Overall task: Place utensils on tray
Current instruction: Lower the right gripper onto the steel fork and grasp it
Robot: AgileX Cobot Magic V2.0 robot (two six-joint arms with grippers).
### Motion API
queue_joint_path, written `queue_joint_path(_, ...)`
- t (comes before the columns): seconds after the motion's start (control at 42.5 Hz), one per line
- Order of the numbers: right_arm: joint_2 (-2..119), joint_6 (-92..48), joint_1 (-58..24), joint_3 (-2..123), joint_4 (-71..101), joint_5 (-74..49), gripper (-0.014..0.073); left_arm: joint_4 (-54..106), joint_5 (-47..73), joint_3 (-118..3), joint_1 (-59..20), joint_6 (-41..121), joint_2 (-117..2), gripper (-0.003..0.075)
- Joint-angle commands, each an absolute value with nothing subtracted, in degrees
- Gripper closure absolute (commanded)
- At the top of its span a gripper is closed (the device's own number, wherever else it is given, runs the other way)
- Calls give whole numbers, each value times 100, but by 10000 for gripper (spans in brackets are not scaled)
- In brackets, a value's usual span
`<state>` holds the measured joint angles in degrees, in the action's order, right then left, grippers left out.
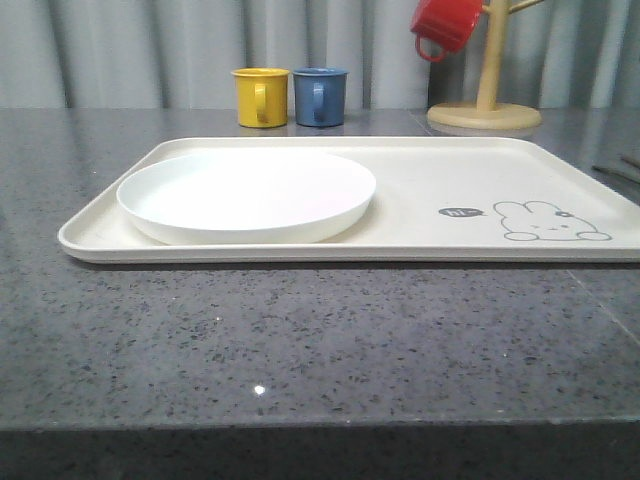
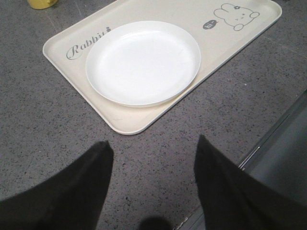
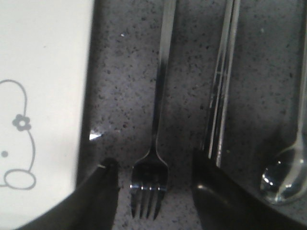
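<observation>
The right gripper hangs over the fork with its fingers apart and empty, one on each side of the tines, so the fork's long axis runs straight away from the gap between them. The fork lies on the dark speckled desk just right of the tray — slim, shiny silver, four-tined — with the chopsticks and then the spoon lying parallel further right. The left gripper, also apart and empty, hovers near the tray's plate end, so the right arm is clearly nearer.
</observation>
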<state>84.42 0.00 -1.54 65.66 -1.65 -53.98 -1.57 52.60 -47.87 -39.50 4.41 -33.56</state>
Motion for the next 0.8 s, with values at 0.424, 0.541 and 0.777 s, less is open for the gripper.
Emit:
queue_joint_path(0.424,9483,0,-115,7637,184,-5571,302,-165,4876,-4939,-3997,389,-3369,332)
queue_joint_path(0.541,9489,0,-115,7661,184,-5626,375,-165,4876,-4939,-3997,389,-3369,332)
queue_joint_path(0.777,9489,0,-115,7675,184,-5637,635,-165,4876,-4939,-3997,389,-3369,332)
